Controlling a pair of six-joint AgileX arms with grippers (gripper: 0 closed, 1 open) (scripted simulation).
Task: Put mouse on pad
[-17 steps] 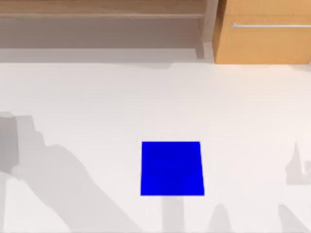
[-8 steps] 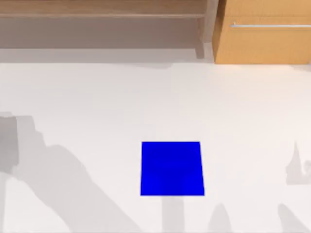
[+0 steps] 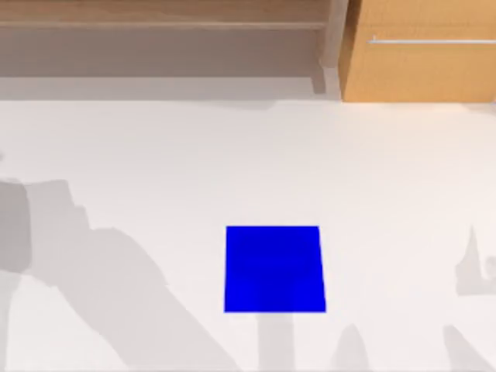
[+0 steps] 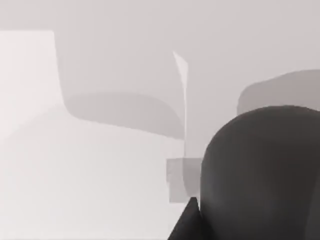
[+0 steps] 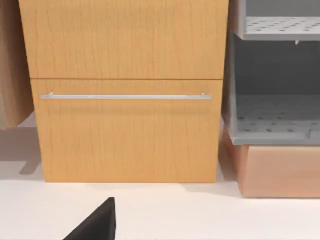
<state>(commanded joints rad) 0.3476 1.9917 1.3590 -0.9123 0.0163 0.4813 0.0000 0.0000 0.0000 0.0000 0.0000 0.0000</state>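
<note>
The pad [image 3: 274,269] is a flat bright blue square lying on the white table, a little right of the middle and toward the front in the top view, with nothing on it. In the left wrist view the mouse [image 4: 260,175] is a dark grey rounded body very close to the camera. It hangs above the table, and its soft shadow lies apart from it on the surface. My left gripper [image 4: 187,225] shows as a black tip against the mouse and is shut on it. A black edge of my right gripper [image 5: 95,225] points at the cabinet.
A wooden cabinet [image 3: 418,50] with a metal handle bar stands at the back right, beside a low wooden shelf [image 3: 163,31] along the back. A grey rack [image 5: 275,100] sits beside the cabinet in the right wrist view. Arm shadows fall across the table's left and front.
The large arm shadow on the left side of the table has slid to the right, toward the pad. The pad and the right-side shadows have not moved.
</note>
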